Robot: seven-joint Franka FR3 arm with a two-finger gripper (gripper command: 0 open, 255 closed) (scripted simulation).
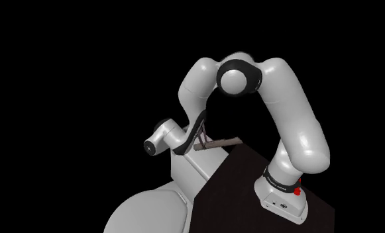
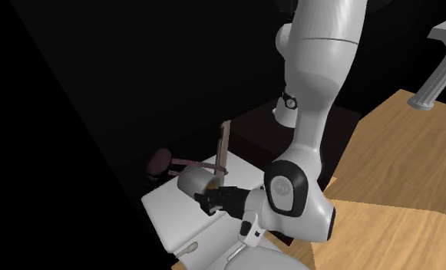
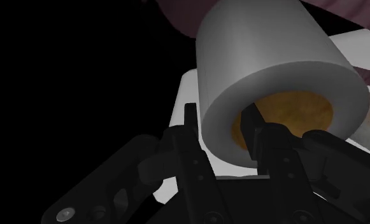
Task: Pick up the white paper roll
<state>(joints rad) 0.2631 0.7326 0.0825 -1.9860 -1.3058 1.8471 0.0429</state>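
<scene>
The white paper roll (image 3: pixel 266 57) lies on its side with its brown cardboard core facing the hand. My black gripper (image 3: pixel 221 118) is shut on the roll's wall: one finger (image 3: pixel 190 124) presses the outside and the other (image 3: pixel 252 127) reaches into the core. In the second exterior view the roll (image 2: pixel 193 181) sits at the edge of a white flat-topped fixture (image 2: pixel 171 218), with the gripper (image 2: pixel 213 198) closed on its near end. I cannot tell whether the roll still rests on the white top.
A brown upright slat (image 2: pixel 223 146) and a dark reddish object (image 2: pixel 160 162) stand just behind the roll. The white fixture (image 1: pixel 187 175) widens into a rounded white body (image 1: pixel 144 212) beside the dark stand (image 1: pixel 250 192). Wooden floor (image 2: pixel 398 176) lies to the second exterior view's right, and black area surrounds the rest.
</scene>
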